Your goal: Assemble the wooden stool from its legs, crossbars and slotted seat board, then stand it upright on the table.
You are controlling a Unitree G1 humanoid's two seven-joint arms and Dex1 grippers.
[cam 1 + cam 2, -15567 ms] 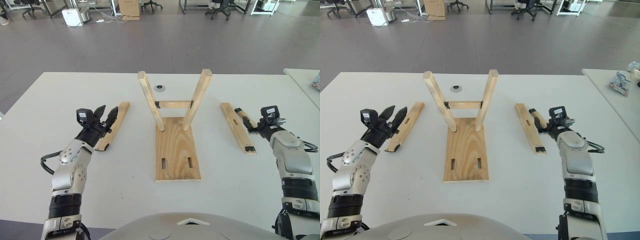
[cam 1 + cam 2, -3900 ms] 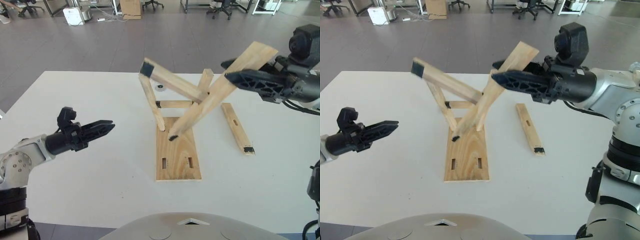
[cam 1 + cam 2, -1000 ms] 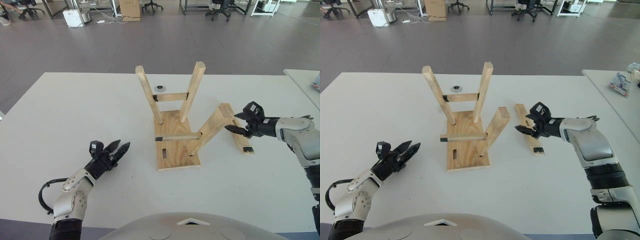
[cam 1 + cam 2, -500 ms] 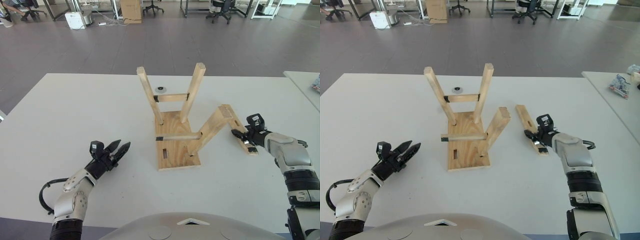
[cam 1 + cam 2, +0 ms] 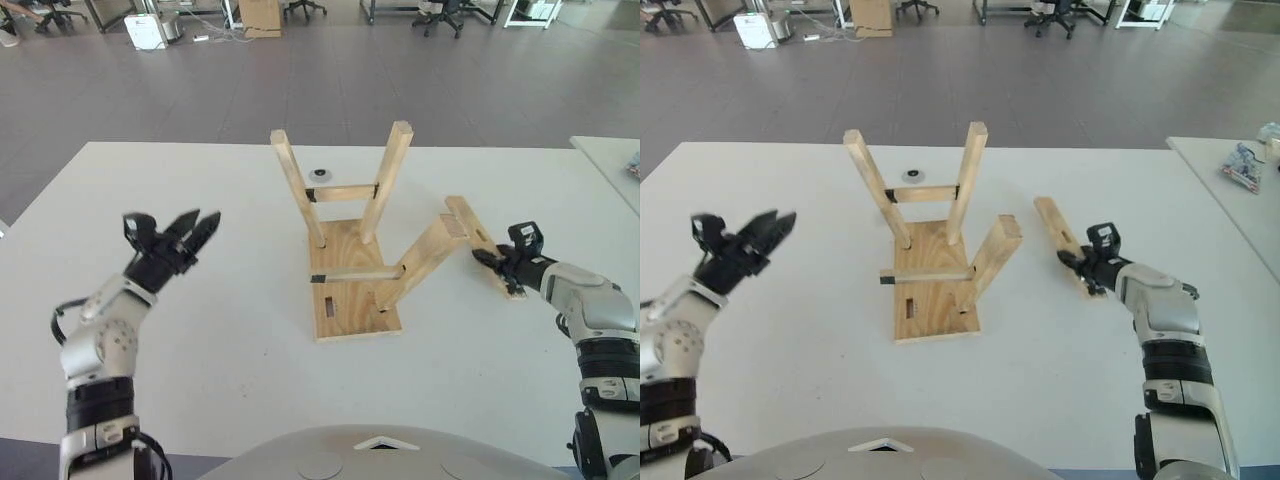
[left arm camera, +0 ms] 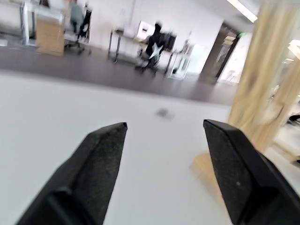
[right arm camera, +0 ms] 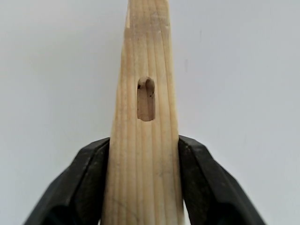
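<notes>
In the left eye view, the white desk [image 5: 200, 330] carries the pale pine seat board [image 5: 357, 322], lying flat at the middle with small rectangular slots cut in it. Two square-section upright legs [image 5: 297, 185] rise from its far end, splayed apart and joined by a short crossbar [image 5: 343, 193]. A leaning leg [image 5: 425, 258] slants up from the board's right side, with a second crossbar [image 5: 355, 274] jutting leftward from it. To the right, the loose leg [image 5: 468, 218] is being lifted off the desk, and the right pincer [image 5: 490, 260] has hold of its near part. The left pincer [image 5: 203, 218] hangs raised over the left of the desk, spread and empty. A small dark disc [image 5: 320, 176] sits behind the stool.

The right eye view takes in more of the neighbouring desk [image 5: 1230, 190], where a small packet [image 5: 1243, 162] lies.

The left wrist view gives us the matte black, wedge-shaped fingers [image 6: 103, 159] wide apart with nothing between them, and the blurred wood beyond.

The right wrist view adds the closest detail: black pads [image 7: 77, 187] pressed to both sides of the loose leg, its straight grain, and a rounded slot [image 7: 146, 98].
</notes>
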